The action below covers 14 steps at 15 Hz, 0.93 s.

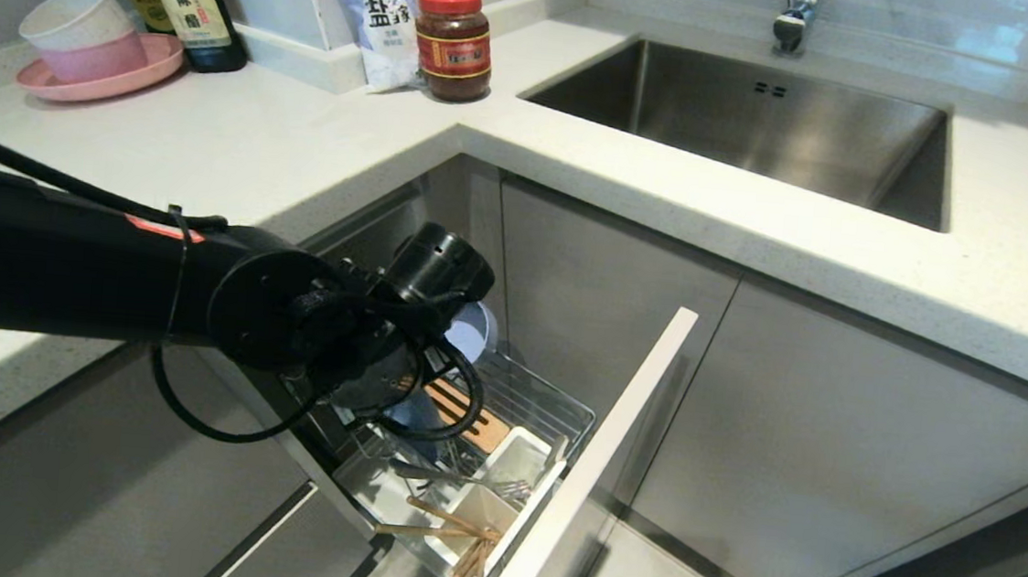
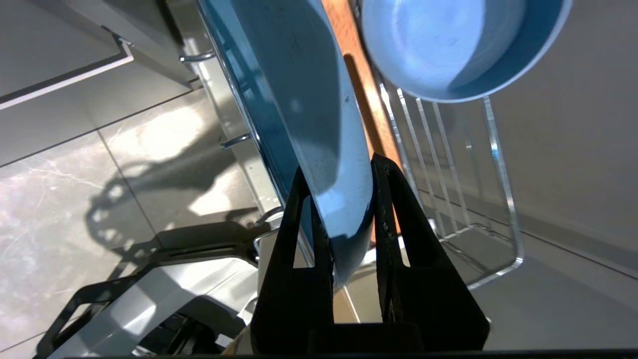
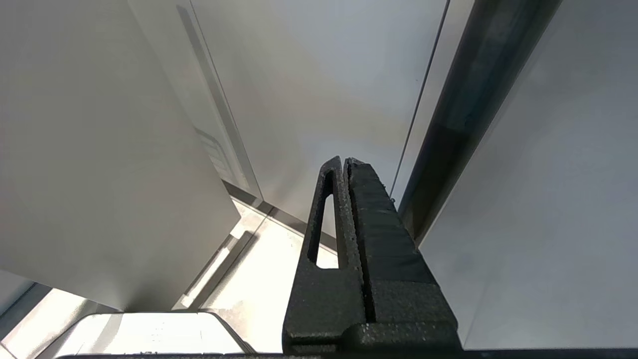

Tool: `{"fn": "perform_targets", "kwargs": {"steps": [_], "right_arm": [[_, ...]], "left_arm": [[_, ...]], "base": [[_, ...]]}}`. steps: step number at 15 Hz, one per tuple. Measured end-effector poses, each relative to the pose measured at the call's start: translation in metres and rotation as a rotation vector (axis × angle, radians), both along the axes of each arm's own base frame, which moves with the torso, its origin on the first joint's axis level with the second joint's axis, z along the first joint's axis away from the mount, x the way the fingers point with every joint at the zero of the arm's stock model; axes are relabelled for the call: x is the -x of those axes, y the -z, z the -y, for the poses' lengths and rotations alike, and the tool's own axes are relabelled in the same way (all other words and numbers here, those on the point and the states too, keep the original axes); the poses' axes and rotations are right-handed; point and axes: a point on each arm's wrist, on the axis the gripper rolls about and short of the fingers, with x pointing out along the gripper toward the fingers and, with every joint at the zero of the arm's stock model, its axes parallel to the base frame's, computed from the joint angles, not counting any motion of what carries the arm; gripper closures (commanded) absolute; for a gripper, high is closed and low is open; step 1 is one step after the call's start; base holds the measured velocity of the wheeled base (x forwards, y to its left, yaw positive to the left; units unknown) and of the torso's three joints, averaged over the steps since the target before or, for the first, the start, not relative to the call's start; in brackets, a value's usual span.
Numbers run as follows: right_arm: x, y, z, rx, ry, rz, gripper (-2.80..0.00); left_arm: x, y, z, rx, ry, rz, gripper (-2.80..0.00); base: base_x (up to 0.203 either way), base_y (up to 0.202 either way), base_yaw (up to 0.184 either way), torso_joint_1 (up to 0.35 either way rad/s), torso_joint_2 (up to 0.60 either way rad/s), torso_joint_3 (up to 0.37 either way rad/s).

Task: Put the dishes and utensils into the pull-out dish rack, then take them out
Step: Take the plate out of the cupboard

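Now the left gripper (image 2: pixel 344 199) pinches the rim of the plate (image 2: pixel 309 114) standing on edge in the rack (image 2: pixel 493 199), bowl (image 2: pixel 448 45) at its 1 o'clock, so unloading seems begun and next calls for a straight lift clear of the prongs; the right gripper (image 3: pixel 346 164) hangs pressed together.

1. The head view is evenly and brightly lit; the counter (image 1: pixel 240 157) is sharply rendered.
2. Soft glare is seen on the sink (image 1: pixel 765 125) wall at 1 o'clock.
3. The rack (image 1: pixel 524 399) recess is shaded by the left arm (image 1: pixel 111 275), which is slightly blurred.
4. In the left wrist view, bright patches and a hard shadow are cast on the floor (image 2: pixel 99 189) at 9 o'clock; the plate (image 2: pixel 319 124) is soft in focus.
5. The right wrist view is washed out at 7 o'clock.
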Motion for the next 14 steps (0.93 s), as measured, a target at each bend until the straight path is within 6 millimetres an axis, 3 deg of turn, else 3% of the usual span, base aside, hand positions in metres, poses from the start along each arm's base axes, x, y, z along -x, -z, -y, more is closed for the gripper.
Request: {"fn": "perform_targets", "kwargs": {"steps": [8, 14], "right_arm": [[0.0, 0.0, 0.0, 0.0, 0.0, 0.001, 0.0], [0.0, 0.0, 0.0, 0.0, 0.0, 0.0, 0.0]], "left_arm": [[0.029, -0.051, -0.013, 0.096, 0.032, 0.126, 0.0], [0.068, -0.087, -0.015, 0.217, 0.155, 0.192, 0.0]], "base": [[0.0, 0.0, 0.0, 0.0, 0.0, 0.0], [0.0, 0.0, 0.0, 0.0, 0.0, 0.0]]}}
